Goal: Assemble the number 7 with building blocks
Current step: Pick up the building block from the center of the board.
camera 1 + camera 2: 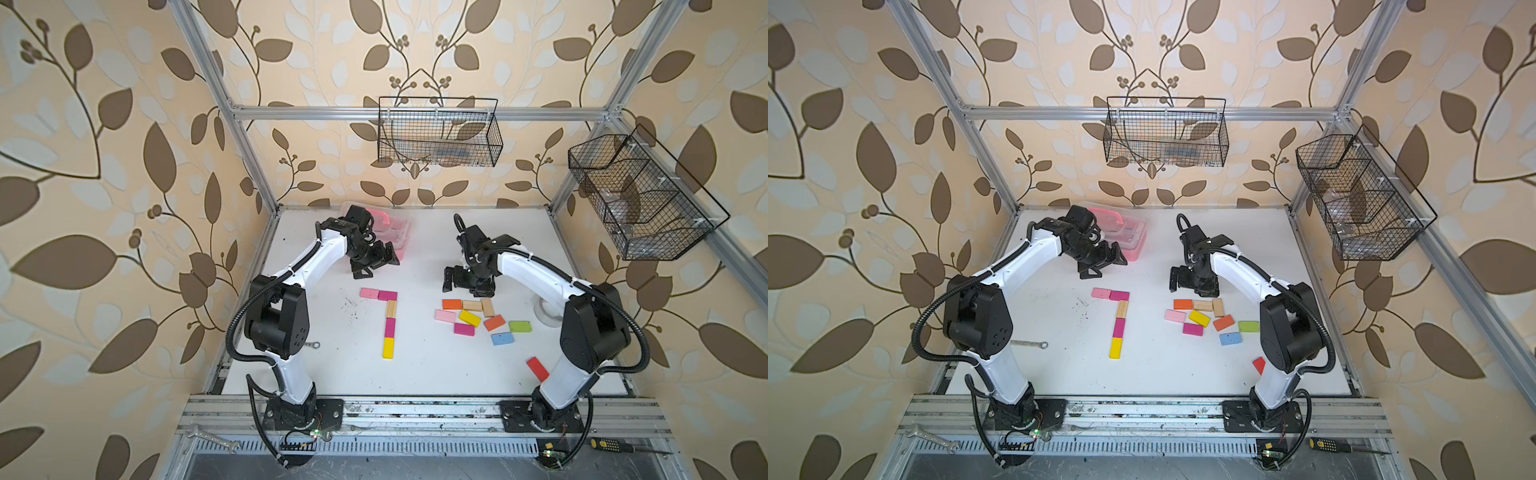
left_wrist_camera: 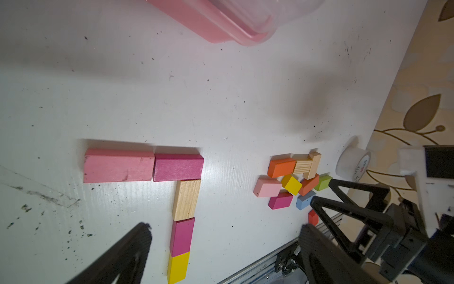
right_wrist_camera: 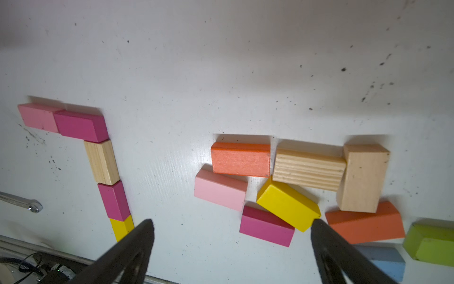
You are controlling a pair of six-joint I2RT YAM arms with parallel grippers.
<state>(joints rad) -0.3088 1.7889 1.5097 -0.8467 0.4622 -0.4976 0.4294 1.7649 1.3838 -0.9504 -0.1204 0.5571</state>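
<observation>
Nearest us on the white table (image 1: 415, 374), a red block (image 1: 537, 368) lies alone beside the right arm's base. Farther in we see the number 7 (image 1: 390, 318) lying flat. A pink and a magenta block sit end to end as its bar, and wood, magenta and yellow blocks touch in a stem under the magenta end. To its right the loose building blocks (image 1: 469, 318) sit clustered. Beyond these, the left gripper (image 1: 376, 266) and right gripper (image 1: 467, 284) hover empty, jaws wide apart. Farthest back, the pink case (image 1: 395, 232) rests behind the left gripper.
</observation>
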